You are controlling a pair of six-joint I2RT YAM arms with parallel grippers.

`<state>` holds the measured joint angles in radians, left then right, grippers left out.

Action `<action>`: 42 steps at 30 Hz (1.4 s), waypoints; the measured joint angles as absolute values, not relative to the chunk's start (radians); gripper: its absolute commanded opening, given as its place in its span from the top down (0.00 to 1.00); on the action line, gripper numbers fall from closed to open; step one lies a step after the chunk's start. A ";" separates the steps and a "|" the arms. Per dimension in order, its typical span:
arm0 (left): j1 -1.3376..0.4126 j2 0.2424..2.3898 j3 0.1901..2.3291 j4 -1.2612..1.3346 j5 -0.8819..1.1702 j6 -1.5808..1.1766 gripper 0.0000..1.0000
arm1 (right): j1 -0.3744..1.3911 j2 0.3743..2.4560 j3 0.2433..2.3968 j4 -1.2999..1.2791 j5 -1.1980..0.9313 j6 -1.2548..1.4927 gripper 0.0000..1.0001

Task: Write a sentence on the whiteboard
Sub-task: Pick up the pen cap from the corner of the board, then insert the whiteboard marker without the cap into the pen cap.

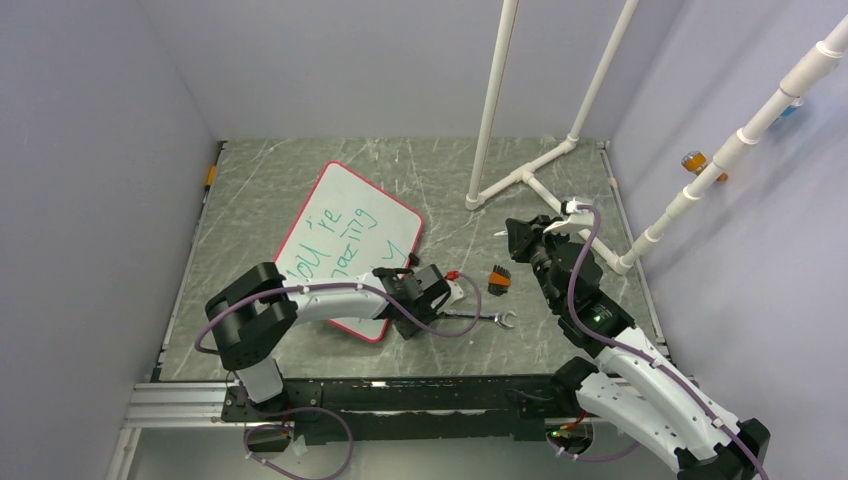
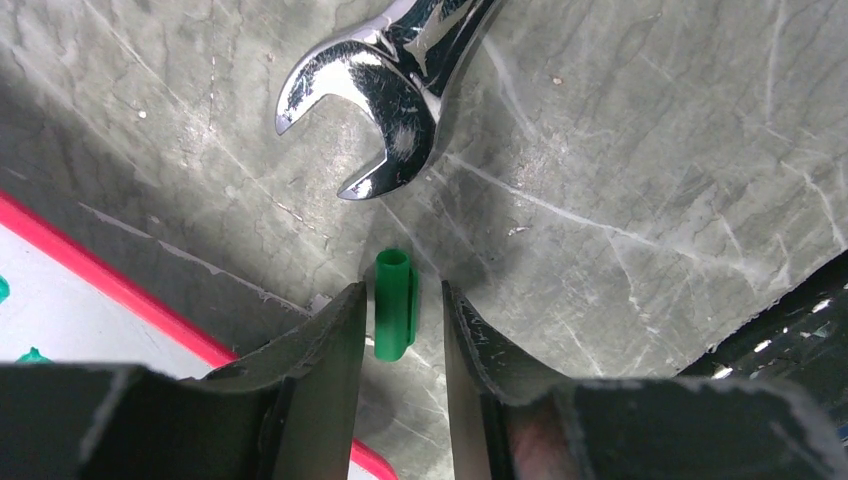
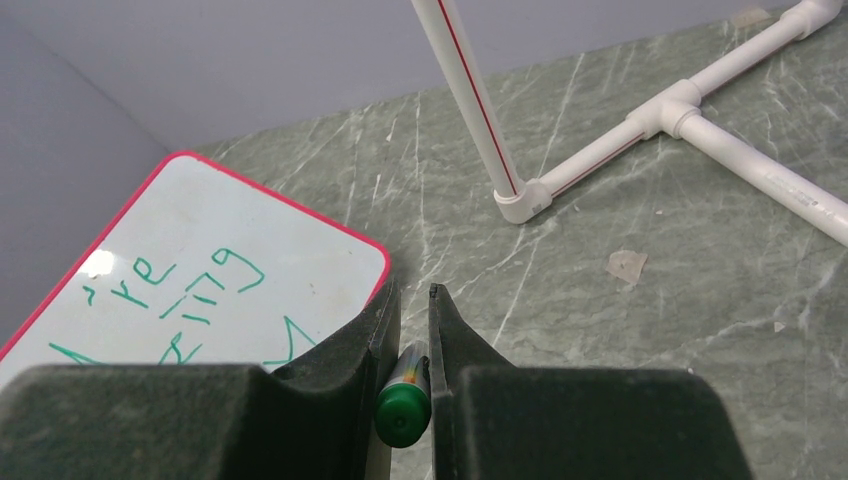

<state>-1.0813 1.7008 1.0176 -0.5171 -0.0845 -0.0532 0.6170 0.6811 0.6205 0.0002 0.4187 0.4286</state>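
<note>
The whiteboard (image 1: 345,240) lies flat at the left, red-framed, with the sentence (image 1: 335,245) in green marker lines on it. The right wrist view also shows the whiteboard (image 3: 200,250) and part of the sentence (image 3: 170,295). My left gripper (image 2: 401,288) is low over the table beside the board's near right edge. Its jaws stand open around a small green cap (image 2: 395,310), with a narrow gap on each side. My right gripper (image 3: 412,288) is shut on a green marker (image 3: 404,400) and held above the table, right of the board. In the top view the left gripper (image 1: 425,297) and right gripper (image 1: 520,238) are apart.
A chrome wrench (image 2: 390,90) lies just beyond the cap; the top view shows the wrench (image 1: 480,318) right of the left gripper. A small orange-and-black object (image 1: 499,278) sits nearby. A white pipe frame (image 1: 530,175) stands at the back right, with walls on three sides.
</note>
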 measured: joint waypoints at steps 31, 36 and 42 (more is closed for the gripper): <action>-1.099 1.545 1.013 -0.496 -0.041 0.022 1.00 | 0.616 0.556 0.622 -0.060 0.409 0.413 1.00; -1.099 1.520 1.102 -0.530 -0.040 0.089 1.00 | 0.616 0.532 0.622 -0.098 0.364 0.419 1.00; -1.082 1.473 1.201 -0.583 -0.024 0.157 1.00 | 0.616 0.516 0.624 -0.136 0.334 0.429 1.00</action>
